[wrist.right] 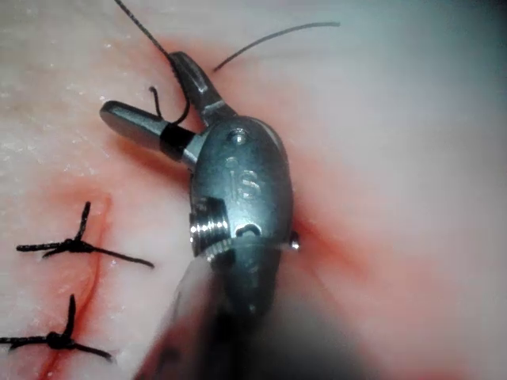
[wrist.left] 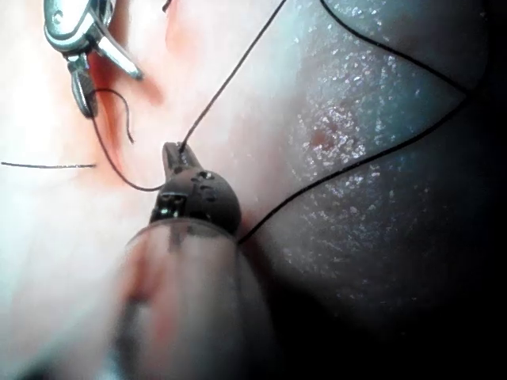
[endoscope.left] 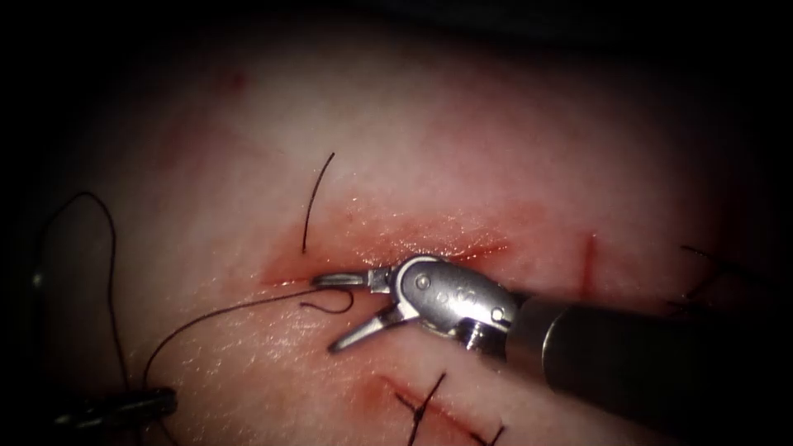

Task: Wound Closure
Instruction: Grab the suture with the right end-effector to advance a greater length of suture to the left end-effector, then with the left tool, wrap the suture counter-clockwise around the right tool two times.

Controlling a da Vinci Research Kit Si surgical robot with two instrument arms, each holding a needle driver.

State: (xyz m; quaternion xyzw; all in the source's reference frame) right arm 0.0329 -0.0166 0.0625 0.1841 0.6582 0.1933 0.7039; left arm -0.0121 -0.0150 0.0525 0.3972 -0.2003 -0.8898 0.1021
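Observation:
The tissue (endoscope.left: 462, 165) bears a red, wet cut (endoscope.left: 429, 246) running across the picture. My right tool (endoscope.left: 326, 314) stands open at the cut's left end; its upper jaw lies along the cut and a short curl of thread (endoscope.left: 330, 307) sits between the jaws. In the right wrist view the same open jaws (wrist.right: 142, 85) straddle the thread (wrist.right: 142, 32). From there the dark thread (endoscope.left: 215, 315) runs left and down to my left tool (endoscope.left: 165, 402), low at the left. The left wrist view has those jaws (wrist.left: 170, 150) shut on the thread (wrist.left: 230, 79).
A cut thread end (endoscope.left: 318, 198) rises from the cut's left end. Finished knotted stitches (endoscope.left: 425, 405) lie on another cut below, seen too in the right wrist view (wrist.right: 71, 245). A slack thread loop (endoscope.left: 103, 223) lies at far left. More thread ends (endoscope.left: 702, 281) at far right.

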